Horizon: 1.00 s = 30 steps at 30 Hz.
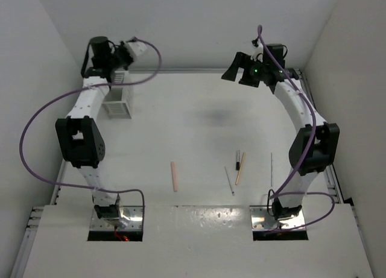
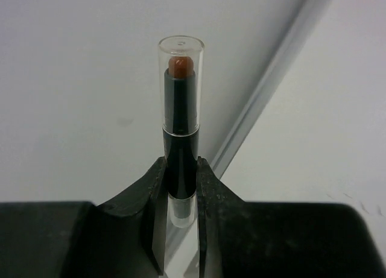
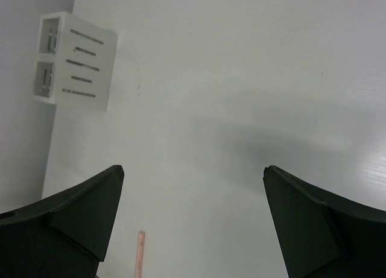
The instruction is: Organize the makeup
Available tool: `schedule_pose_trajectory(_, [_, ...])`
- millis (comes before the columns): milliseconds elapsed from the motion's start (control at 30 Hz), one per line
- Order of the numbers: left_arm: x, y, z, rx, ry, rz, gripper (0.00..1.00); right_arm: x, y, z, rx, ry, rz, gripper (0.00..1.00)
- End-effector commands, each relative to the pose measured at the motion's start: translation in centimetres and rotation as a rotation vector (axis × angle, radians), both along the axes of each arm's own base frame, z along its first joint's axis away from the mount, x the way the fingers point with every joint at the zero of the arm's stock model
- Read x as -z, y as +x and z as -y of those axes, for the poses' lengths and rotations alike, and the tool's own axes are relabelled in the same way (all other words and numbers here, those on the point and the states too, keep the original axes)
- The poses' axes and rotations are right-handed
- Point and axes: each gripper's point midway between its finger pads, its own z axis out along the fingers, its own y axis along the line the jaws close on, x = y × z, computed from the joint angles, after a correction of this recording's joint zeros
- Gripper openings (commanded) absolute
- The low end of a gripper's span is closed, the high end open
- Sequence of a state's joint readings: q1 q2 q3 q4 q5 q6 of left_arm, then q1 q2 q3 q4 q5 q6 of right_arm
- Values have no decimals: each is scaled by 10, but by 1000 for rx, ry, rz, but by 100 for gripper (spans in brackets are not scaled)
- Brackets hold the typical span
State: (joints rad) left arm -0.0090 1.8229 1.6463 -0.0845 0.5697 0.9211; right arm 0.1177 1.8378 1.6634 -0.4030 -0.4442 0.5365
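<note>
Makeup sticks lie loose in the lower middle of the overhead frame: a pink stick [image 1: 174, 176] alone at centre, and to its right a thin white stick [image 1: 230, 180], a tan stick [image 1: 240, 169] and a short dark stick [image 1: 237, 156] close together on the bench [image 1: 199, 121]. The left arm [image 1: 90, 103] reaches to the upper left, above the slatted white box [image 1: 116, 100], apparently to deliver there. The right tool [image 1: 240, 73] hangs at the upper right, well apart from every stick.

From the left wrist, the left tool [image 2: 180, 169] is closed narrowly on a capped stick [image 2: 180, 118]. The stick is black-bodied, with a clear cap over a brownish tip. It is clamped low on its body so that most of its length juts straight out beyond the fingers, a hold that looks suited to slipping it end-first into a compartment. No brand or lettering can be read on it.

From the right wrist, the right tool's fingers stand spread wide at the lower corners with nothing between them. The box sits at the upper left, both compartments facing the camera, and the end of the pink stick shows at the bottom edge. No label is legible on the box.
</note>
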Motion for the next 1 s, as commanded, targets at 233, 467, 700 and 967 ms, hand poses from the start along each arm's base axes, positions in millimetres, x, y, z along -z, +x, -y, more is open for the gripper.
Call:
schedule_pose_trajectory(233, [0, 48, -138, -318, -676, -181, 0, 35, -39, -2, -47, -129, -106, 100])
schedule_pose_trajectory(467, [38, 58, -150, -308, -733, -247, 0, 31, -41, 1, -45, -192, -143, 100])
schedule_pose_trajectory(700, [75, 37, -138, -235, -699, -341, 0, 18, -38, 0, -26, -198, -117, 100])
schedule_pose_trajectory(967, [102, 43, -143, -238, -654, -318, 4, 9, -40, 1, -42, -232, -121, 100])
